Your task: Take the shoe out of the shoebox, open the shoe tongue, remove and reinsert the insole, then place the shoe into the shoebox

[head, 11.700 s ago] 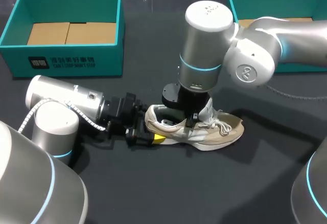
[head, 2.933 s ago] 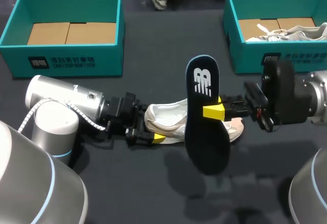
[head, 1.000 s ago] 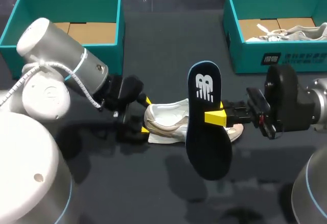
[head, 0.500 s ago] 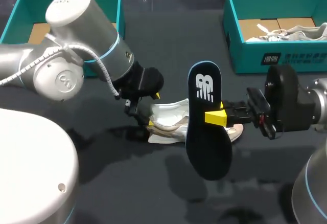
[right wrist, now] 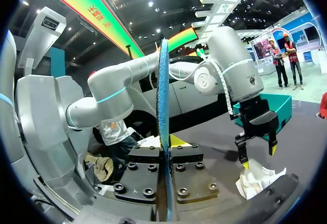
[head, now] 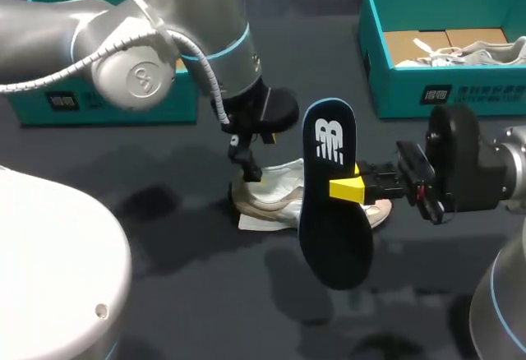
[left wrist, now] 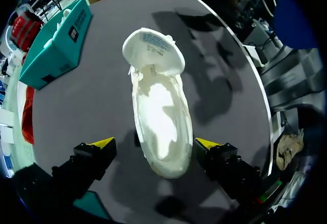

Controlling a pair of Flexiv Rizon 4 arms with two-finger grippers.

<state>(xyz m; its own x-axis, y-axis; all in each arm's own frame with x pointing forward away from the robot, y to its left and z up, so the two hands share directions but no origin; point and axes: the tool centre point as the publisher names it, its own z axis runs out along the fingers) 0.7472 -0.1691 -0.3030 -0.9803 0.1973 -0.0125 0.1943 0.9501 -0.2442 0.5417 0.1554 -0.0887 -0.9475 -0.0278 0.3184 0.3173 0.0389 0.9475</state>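
The beige and white shoe [head: 267, 200] lies on its sole mid-table, its tongue [left wrist: 153, 50] folded forward so the inside shows. My left gripper [head: 246, 169] hangs open just above the heel end, and in the left wrist view its yellow fingertips [left wrist: 102, 143] stand wide on either side of the shoe [left wrist: 161, 111] without touching it. The dark blue insole [head: 333, 204] is held upright beside the shoe's toe, with my right gripper [head: 347, 187] shut on it. In the right wrist view the insole [right wrist: 163, 96] shows edge-on between the fingers.
A teal shoebox [head: 411, 89] at the back right holds a second white shoe [head: 468, 52]. Another teal box [head: 49, 101] at the back left is largely hidden behind my left arm. The dark tabletop in front of the shoe is bare.
My left arm has swung up and rightward from beside the shoe's heel to above it, its gripper still open. The right arm has moved up and to the side, and holds the insole.
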